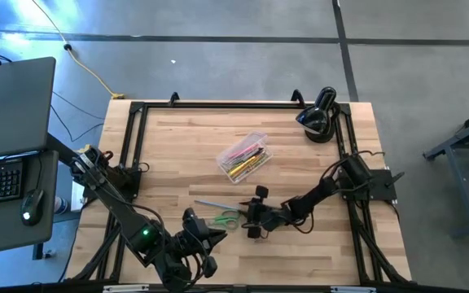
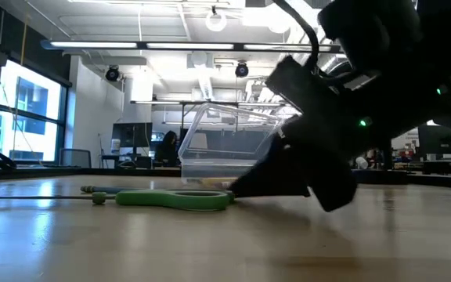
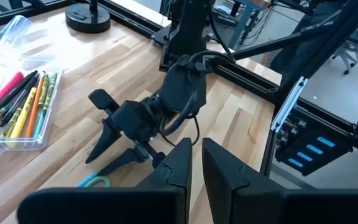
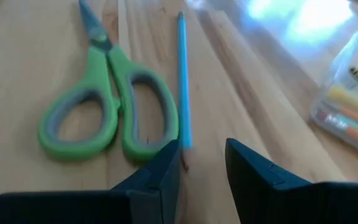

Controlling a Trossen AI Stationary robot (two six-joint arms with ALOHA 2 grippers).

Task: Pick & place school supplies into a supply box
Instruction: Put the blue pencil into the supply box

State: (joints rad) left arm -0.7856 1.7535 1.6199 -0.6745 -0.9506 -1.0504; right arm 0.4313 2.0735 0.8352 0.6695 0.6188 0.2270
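Observation:
The clear supply box (image 1: 245, 156) rests on the table's middle, holding several pencils and pens in pink, yellow and orange (image 3: 18, 102). The green-handled scissors (image 1: 225, 218) lie flat nearer the near edge, and a thin blue pencil (image 4: 183, 81) lies flat beside them. My right gripper (image 1: 255, 216) is low over the table just right of the scissors, open. Its fingertips (image 4: 202, 163) sit at the blue pencil's near end, with no contact that I can see. My left gripper (image 3: 196, 168) hovers by the near edge, its fingers a narrow gap apart and holding nothing.
A black rounded device (image 1: 320, 118) stands at the far right corner. A black metal frame (image 1: 137, 146) runs along the table's edges. Bare wood lies between the box and the scissors. A laptop (image 1: 10, 106) sits off the table to the left.

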